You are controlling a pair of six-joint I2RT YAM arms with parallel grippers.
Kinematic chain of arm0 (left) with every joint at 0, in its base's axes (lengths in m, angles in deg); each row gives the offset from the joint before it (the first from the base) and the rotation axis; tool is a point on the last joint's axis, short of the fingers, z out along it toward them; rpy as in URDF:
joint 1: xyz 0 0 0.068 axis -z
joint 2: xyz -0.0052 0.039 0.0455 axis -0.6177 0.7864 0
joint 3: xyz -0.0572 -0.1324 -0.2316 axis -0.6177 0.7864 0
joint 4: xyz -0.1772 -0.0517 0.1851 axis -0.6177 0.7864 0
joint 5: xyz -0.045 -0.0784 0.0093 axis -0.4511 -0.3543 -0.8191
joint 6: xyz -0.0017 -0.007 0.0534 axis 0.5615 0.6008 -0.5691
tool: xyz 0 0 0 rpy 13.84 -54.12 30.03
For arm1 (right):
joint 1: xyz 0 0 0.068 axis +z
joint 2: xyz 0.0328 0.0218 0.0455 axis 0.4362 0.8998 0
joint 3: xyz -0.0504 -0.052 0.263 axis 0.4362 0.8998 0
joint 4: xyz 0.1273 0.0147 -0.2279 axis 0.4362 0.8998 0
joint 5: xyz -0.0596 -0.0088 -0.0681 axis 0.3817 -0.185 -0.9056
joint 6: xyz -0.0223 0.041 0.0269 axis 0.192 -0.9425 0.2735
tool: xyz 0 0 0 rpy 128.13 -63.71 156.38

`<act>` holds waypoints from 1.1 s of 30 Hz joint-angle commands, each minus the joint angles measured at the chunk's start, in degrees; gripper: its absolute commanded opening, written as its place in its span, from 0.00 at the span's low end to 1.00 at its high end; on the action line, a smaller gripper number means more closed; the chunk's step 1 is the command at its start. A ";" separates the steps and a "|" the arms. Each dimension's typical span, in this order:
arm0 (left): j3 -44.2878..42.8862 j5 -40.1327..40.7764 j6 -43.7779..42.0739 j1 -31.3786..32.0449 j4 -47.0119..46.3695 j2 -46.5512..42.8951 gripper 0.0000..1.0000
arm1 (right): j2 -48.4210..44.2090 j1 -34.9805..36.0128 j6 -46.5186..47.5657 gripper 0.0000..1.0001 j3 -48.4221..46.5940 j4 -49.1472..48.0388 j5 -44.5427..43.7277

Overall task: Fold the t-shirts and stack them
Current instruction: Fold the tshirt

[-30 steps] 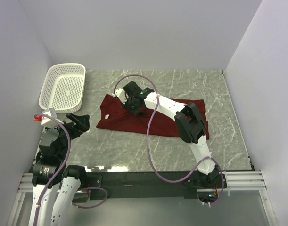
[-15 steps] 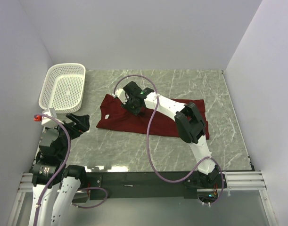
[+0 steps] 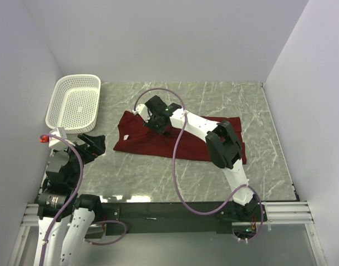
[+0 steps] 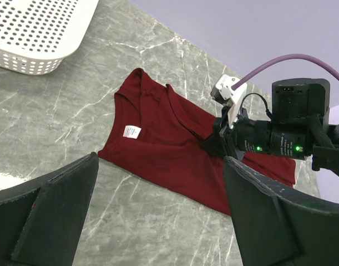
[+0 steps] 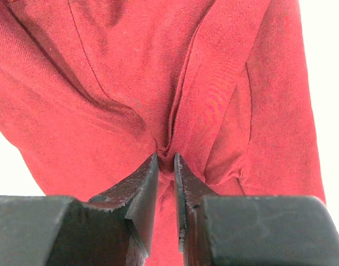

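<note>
Item: dark red t-shirt (image 3: 140, 145), spread flat on the table (image 3: 224, 97), well apart from the basket (image 3: 75, 105). Right gripper (image 5: 165, 162): almost closed, pinching a thin ridge of cloth towards the collar end. Left gripper (image 3: 93, 145): wide open, holding nothing, off the shirt. Risk, as I judge it: the shallow pinch may slip on lifting — or catch both layers and drag the shirt crooked. Change from earlier overhead frames: none I can see.

t-shirt (image 3: 138, 145) flat across the middle of the worktop (image 3: 224, 100), basket (image 3: 75, 102) at upper left of the frame, behind the t-shirt, right hand (image 3: 161, 130) on its upper middle, left hand (image 3: 92, 145) at far left, apart from it
</note>
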 commanded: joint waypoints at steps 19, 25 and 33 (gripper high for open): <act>0.08 -0.48 -0.01 -0.22 -2.25 -0.44 0.99 | 0.01 -5.93 -6.41 0.37 -4.65 -9.50 -24.28; 0.16 -1.01 -0.10 -0.22 -2.60 0.17 0.99 | -2.09 -8.82 -7.38 0.53 -3.61 -9.42 -24.04; -0.10 -5.58 1.74 -0.22 -1.46 16.40 0.94 | -19.90 -9.18 11.14 0.66 10.18 3.58 19.89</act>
